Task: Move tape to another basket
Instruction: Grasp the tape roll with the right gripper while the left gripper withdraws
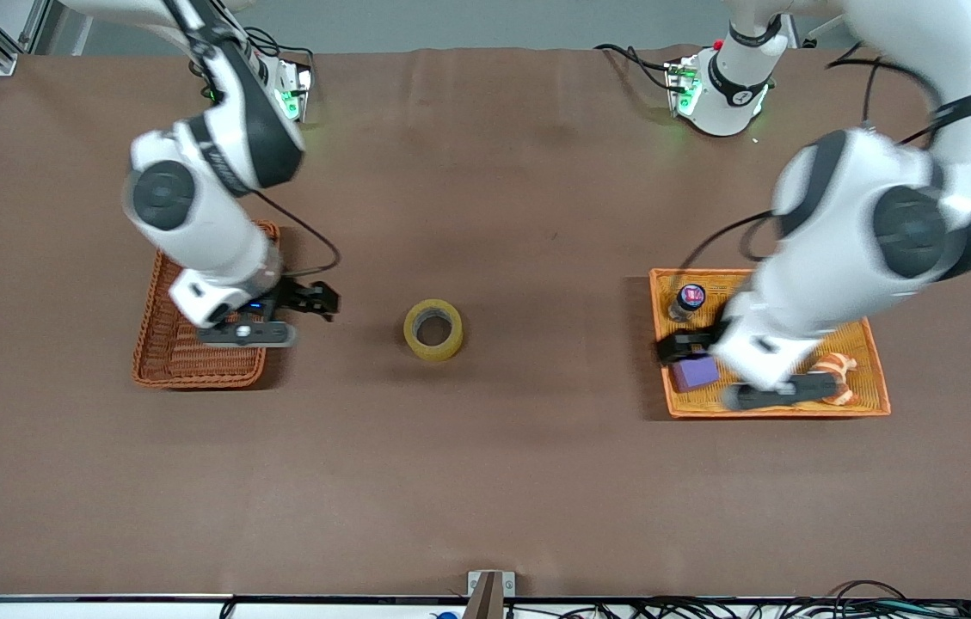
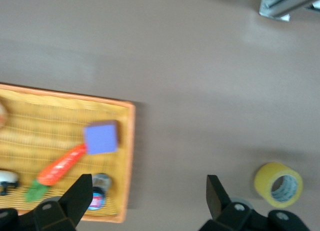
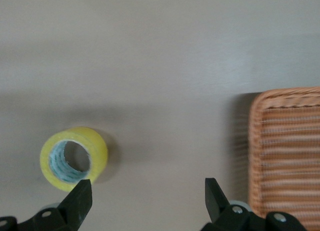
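Orange tray (image 1: 876, 404) lowest in front view, left gripper (image 1: 681, 346) over it, fingers spread, moving | tape (image 1: 433, 329) on bare table mid-way (lying flat) | right gripper (image 1: 313, 298) spread, empty, beside wicker basket (image 1: 160, 361) | advice: centre over ring, straddle one wall.

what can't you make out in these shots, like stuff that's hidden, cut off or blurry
- Front view: the right arm covers part of the reddish-brown basket, so some of its inside is hidden.
- Front view: the left arm covers the middle of the orange tray; the croissant shows only partly.
- Left wrist view: the small bottle is blurred, its label unreadable; the carrot toy is soft-edged.
- Right wrist view: the basket is cut off by the picture's edge.
- The tape lies in plain sight on the table.
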{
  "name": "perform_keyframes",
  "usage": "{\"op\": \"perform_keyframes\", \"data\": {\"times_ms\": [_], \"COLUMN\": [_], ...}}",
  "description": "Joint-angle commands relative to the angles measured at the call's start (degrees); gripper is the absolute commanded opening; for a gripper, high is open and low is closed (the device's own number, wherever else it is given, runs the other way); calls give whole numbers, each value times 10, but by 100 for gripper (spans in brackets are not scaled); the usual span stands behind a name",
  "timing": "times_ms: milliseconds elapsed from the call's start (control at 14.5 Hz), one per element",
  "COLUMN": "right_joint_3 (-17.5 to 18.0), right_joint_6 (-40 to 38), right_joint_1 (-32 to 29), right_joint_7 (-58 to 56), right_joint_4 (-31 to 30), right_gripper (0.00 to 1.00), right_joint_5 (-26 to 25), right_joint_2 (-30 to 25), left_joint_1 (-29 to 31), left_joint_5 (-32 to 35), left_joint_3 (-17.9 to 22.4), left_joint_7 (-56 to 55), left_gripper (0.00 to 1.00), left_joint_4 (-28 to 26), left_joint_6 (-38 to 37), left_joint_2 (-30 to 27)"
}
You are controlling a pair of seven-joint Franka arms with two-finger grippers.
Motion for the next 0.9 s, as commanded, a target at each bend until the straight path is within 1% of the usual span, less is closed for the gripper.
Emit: {"op": "perform_keyframes", "data": {"times_ms": [0,69,207,346,484,622,691,830], "right_joint_3": [-4,-4,-4,-5,-5,-7,-7,-7], "right_joint_6": [44,66,97,124,127,130,143,157], "right_joint_1": [53,68,86,98,98,98,101,103], "right_joint_7": [86,120,149,150,153,153,153,152], "right_joint_4": [9,15,22,22,29,34,34,33], "right_gripper": [100,100,100,100,100,100,100,100], "right_joint_5": [-54,-74,-93,-93,-89,-89,-89,-89], "right_joint_2": [53,79,124,147,160,183,190,202], "left_joint_1": [42,52,47,47,39,38,37,21], "left_joint_5": [-1,1,1,1,0,-2,-1,-1], "left_joint_3": [3,12,58,87,116,124,131,152], "left_joint_7": [61,71,76,81,107,144,153,182], "left_gripper": [100,100,100,100,100,100,100,100], "left_joint_4": [-26,-26,-28,-28,-29,-33,-44,-98], "left_joint_6": [-14,-14,-17,-40,-66,-96,-118,-122], "left_joint_2": [-59,-72,-98,-108,-130,-151,-166,-209]}}
